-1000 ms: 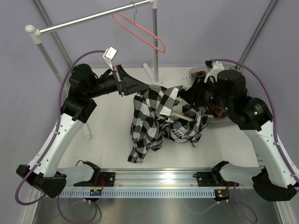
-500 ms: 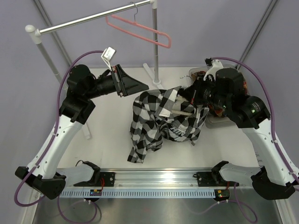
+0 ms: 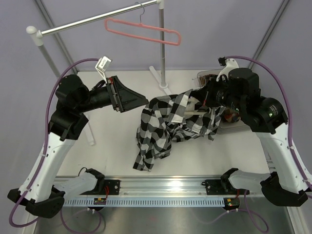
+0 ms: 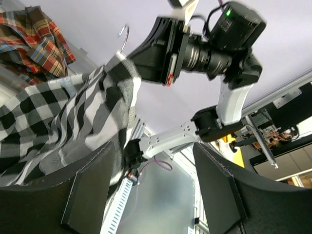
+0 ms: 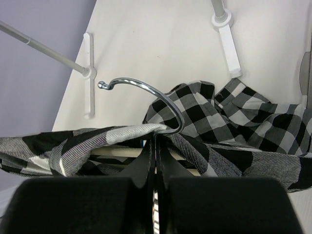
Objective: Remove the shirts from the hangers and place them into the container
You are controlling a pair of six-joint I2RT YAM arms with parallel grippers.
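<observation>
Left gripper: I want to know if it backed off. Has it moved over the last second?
Yes. In the top view the left gripper has drawn back to the left and slightly nearer the arm bases, away from the rail post.

A black-and-white checked shirt (image 3: 161, 129) sprawls mid-table (image 3: 112, 146), its tail trailing toward seven o'clock. At two o'clock the right gripper (image 3: 204, 99) holds its upper end up, a cream hanger (image 3: 195, 112) showing inside (the grey container (image 3: 229, 129) peeks out beneath that arm). The left gripper (image 3: 144, 101) points in from ten o'clock. A pink hanger (image 3: 144, 30) hangs on the rail (image 3: 87, 20) at twelve.
</observation>
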